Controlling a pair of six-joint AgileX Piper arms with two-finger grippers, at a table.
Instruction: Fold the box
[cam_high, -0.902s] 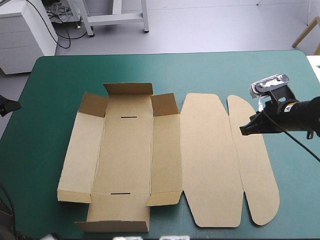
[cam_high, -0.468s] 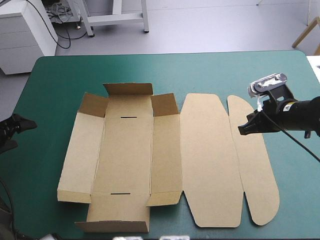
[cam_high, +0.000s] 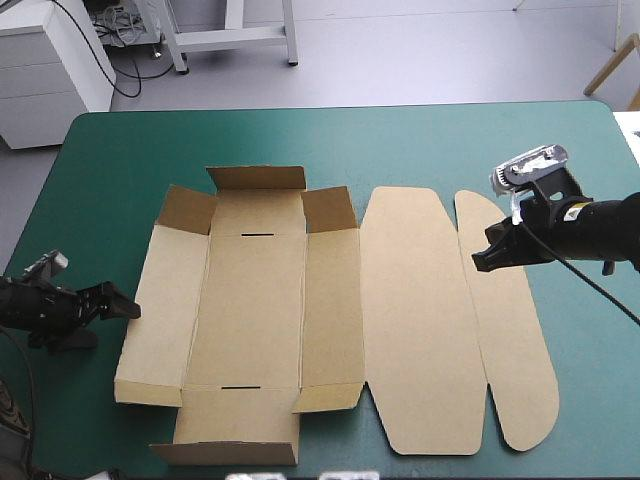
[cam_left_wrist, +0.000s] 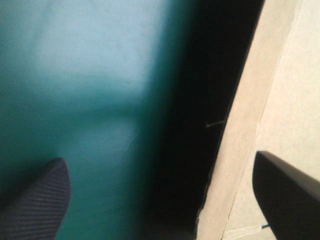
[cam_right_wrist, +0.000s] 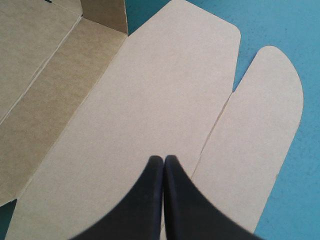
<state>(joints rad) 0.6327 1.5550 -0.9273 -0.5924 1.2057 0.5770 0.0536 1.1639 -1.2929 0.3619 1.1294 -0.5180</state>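
So I judge I'm starting the side walls: the cut brown board box (cam_high: 260, 300) lies mostly flat on the teal-green cover (cam_high: 120, 150), my left gripper (cam_high: 122, 308) spread wide, empty, at its left wall (cam_high: 162, 310), my right gripper (cam_high: 482, 262) closed on nothing over its lid crease (cam_high: 472, 290); next, that wall needs pinching upright.

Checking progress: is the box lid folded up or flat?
Flat. The lid lies spread on the teal-green cover, no edge raised.

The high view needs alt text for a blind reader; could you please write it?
A brown box lies opened out on the teal-green table, low walls raised on its left half. The left hand is beside its left edge; the right hand is over its right flap.
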